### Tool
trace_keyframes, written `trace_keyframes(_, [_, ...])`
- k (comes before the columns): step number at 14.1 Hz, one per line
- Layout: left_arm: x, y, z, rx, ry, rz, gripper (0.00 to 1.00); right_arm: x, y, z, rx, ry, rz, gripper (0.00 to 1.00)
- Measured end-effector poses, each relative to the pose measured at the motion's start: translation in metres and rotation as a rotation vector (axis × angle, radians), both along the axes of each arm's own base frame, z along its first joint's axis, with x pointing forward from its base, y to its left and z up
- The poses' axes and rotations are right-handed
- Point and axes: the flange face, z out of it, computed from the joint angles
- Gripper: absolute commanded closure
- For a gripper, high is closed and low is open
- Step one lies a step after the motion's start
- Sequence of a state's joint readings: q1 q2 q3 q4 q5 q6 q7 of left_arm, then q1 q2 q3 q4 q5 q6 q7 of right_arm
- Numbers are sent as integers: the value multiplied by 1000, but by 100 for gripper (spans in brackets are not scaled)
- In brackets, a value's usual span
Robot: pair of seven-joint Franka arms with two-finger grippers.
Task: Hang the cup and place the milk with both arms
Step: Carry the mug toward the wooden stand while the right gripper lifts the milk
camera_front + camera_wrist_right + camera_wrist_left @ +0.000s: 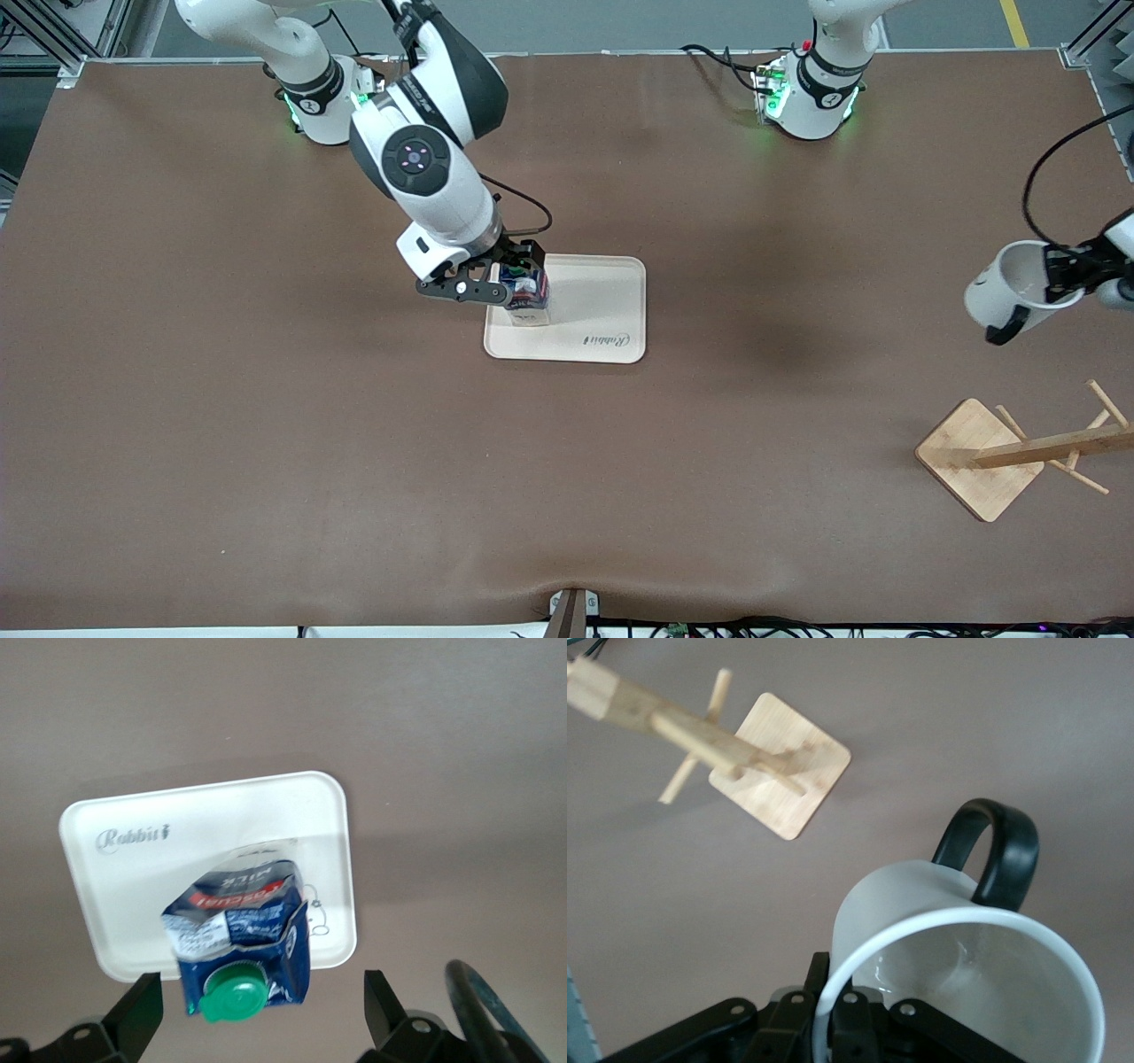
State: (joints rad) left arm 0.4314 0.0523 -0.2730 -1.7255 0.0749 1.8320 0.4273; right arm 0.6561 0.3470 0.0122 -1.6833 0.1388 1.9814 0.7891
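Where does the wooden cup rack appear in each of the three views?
Front view: the wooden rack stands low at the left arm's end of the table, under the cup in the left pincer.
Left wrist view: the rack lies at the upper part, above the cup.
Right wrist view: not in it.
Shared landmark: the cup's black handle.

Right hand (516,282) raised over mid-surface, fingers spread wide, wrist angled down from its base-side edge. Left hand (1063,273) raised at the left arm's end, fingers pinched closed.
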Motion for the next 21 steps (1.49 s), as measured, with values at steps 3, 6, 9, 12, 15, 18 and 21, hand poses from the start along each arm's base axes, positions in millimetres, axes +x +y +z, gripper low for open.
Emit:
trace_keyframes(3, [-6,38,-6,3,14,-78,100,-8,14,-11,-19,-11,-23,0])
trace_keyframes(6, [0,68,-20,4,-11,-111,100,-10,19,-17,-21,-12,-25,0])
trace_keyframes(9, [15,92,-35,-8,-36,-95,100,-14,27,-27,-23,-16,-11,0])
trace_keyframes(12, [30,110,-40,-21,-50,-79,100,-18,36,-46,-24,-42,8,12])
trace_keyframes(15, [39,116,-44,-30,-56,-77,100,-23,35,-59,-30,-41,10,100])
trace_keyframes(18, [44,118,-47,-35,-59,-74,100,-23,33,-49,-43,-31,-85,100])
trace_keyframes(21, [45,118,-47,-37,-61,-76,100,-15,36,-21,-51,-14,-200,100])
